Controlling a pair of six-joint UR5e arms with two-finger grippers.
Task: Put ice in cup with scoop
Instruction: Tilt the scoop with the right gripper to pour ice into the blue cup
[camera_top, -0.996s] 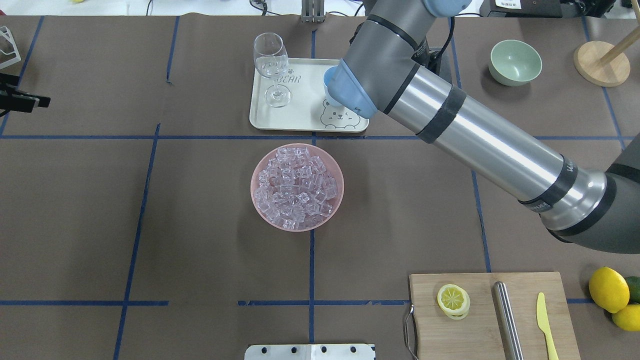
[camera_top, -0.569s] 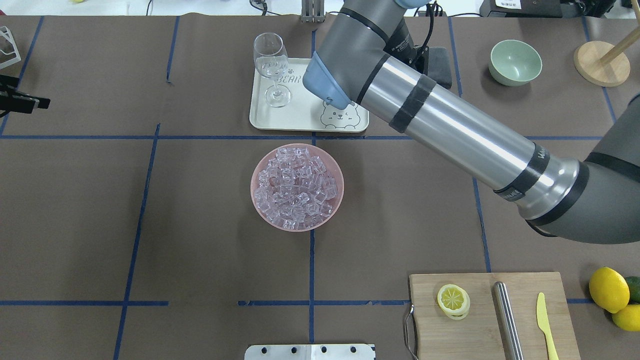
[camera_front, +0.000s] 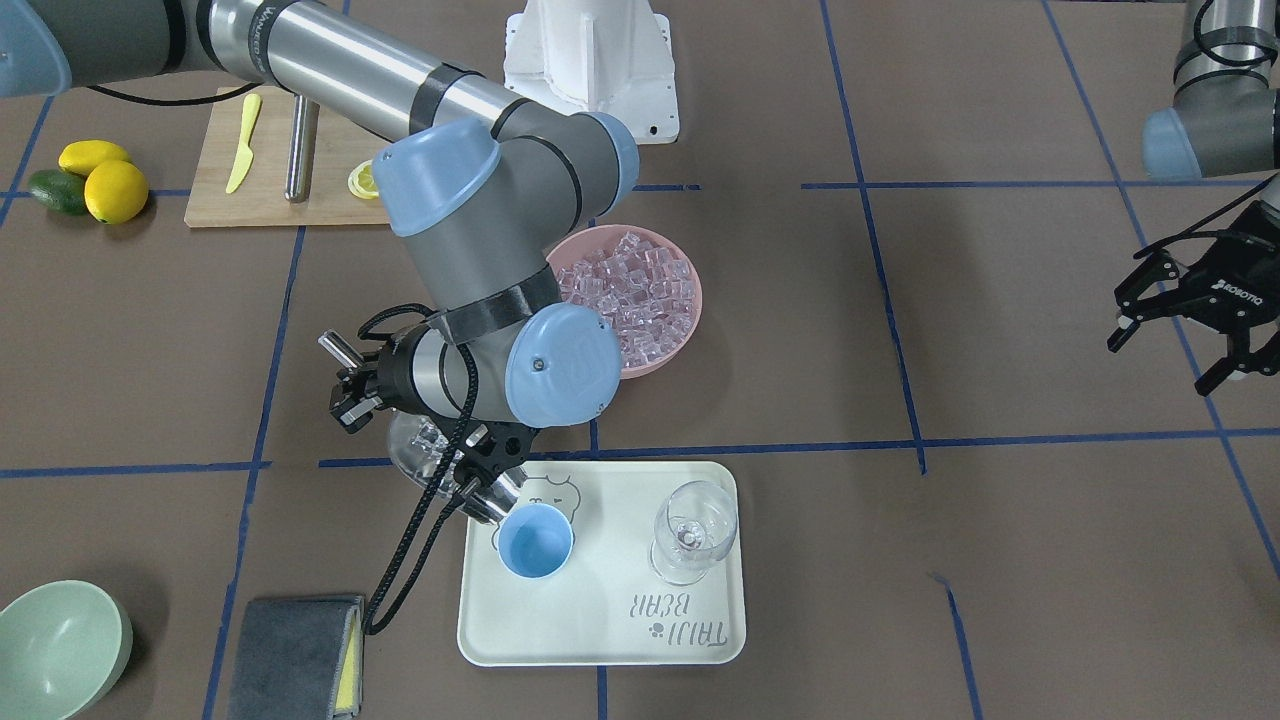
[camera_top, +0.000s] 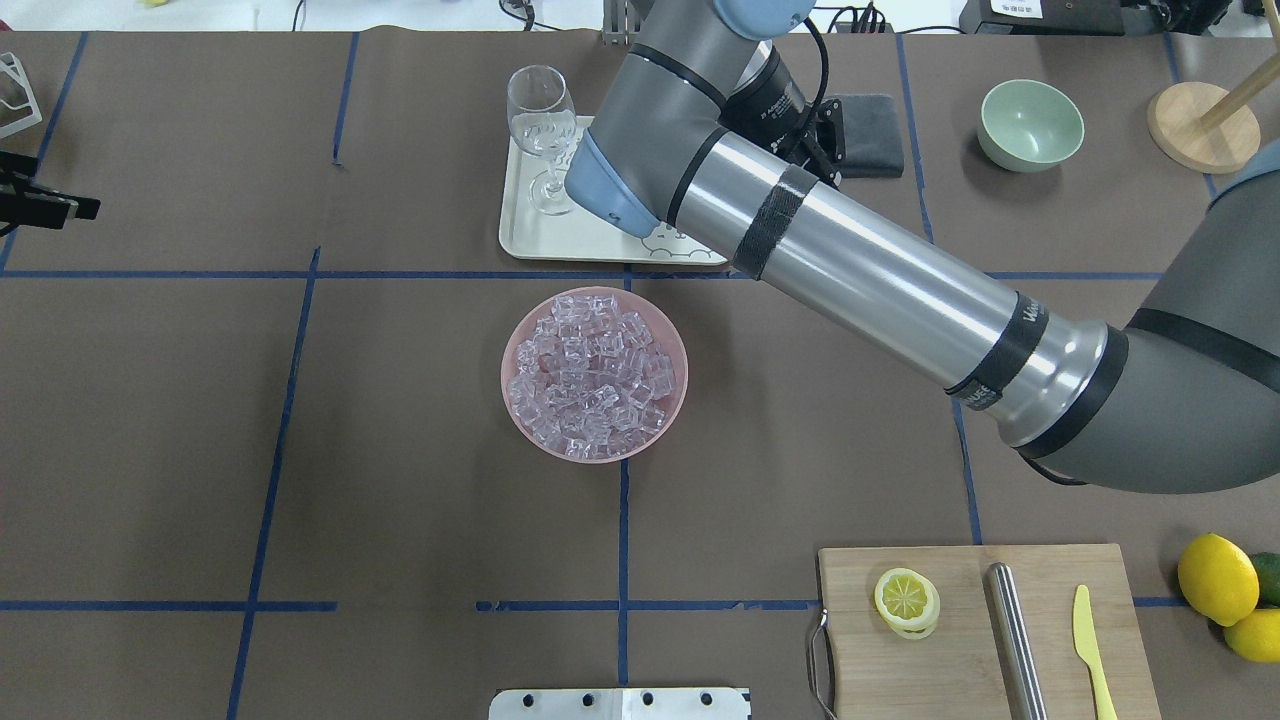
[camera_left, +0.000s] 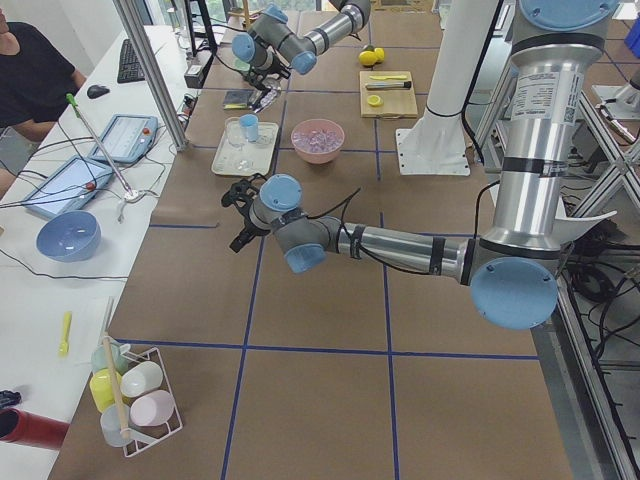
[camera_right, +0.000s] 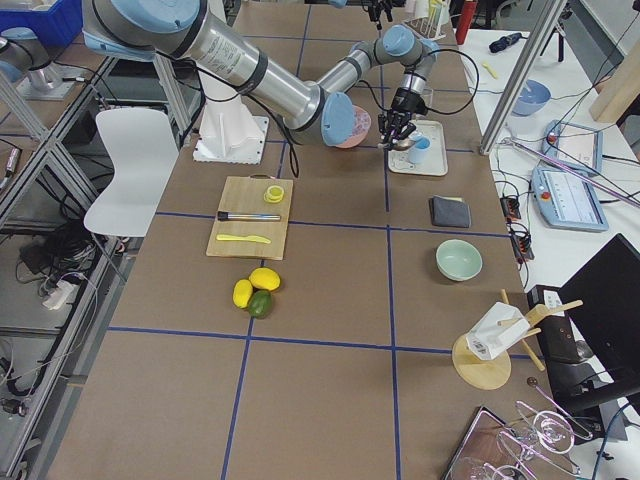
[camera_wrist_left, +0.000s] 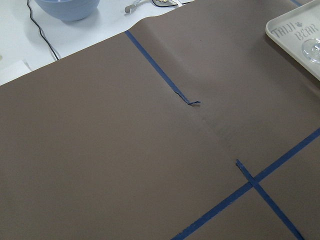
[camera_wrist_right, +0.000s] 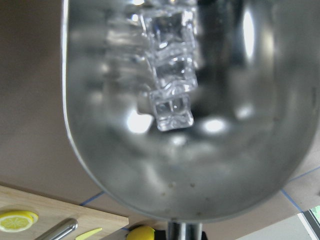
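Observation:
My right gripper (camera_front: 482, 468) is shut on the shiny metal scoop (camera_front: 418, 448), held just off the tray's corner beside the light-blue cup (camera_front: 535, 540). The right wrist view shows the scoop's trough (camera_wrist_right: 170, 165) with a few clear ice cubes (camera_wrist_right: 170, 75) in it. The cup stands on the cream tray (camera_front: 600, 630); the overhead view hides it behind my right arm. The ice heap (camera_top: 594, 374) fills a pink bowl (camera_top: 510, 350) at the table's middle. My left gripper (camera_front: 1165, 358) is open and empty, far off at the table's side.
A clear wine glass (camera_front: 693, 530) stands on the tray next to the cup. A green bowl (camera_top: 1030, 124), grey cloth (camera_top: 868, 122) and wooden stand (camera_top: 1200, 125) lie at the back right. A cutting board (camera_top: 985, 630) and lemons (camera_top: 1217, 578) lie at the front right.
My right arm has swung leftward over the tray in the overhead view, covering the cup's rim that showed before. The left arm and the ice bowl have not moved.

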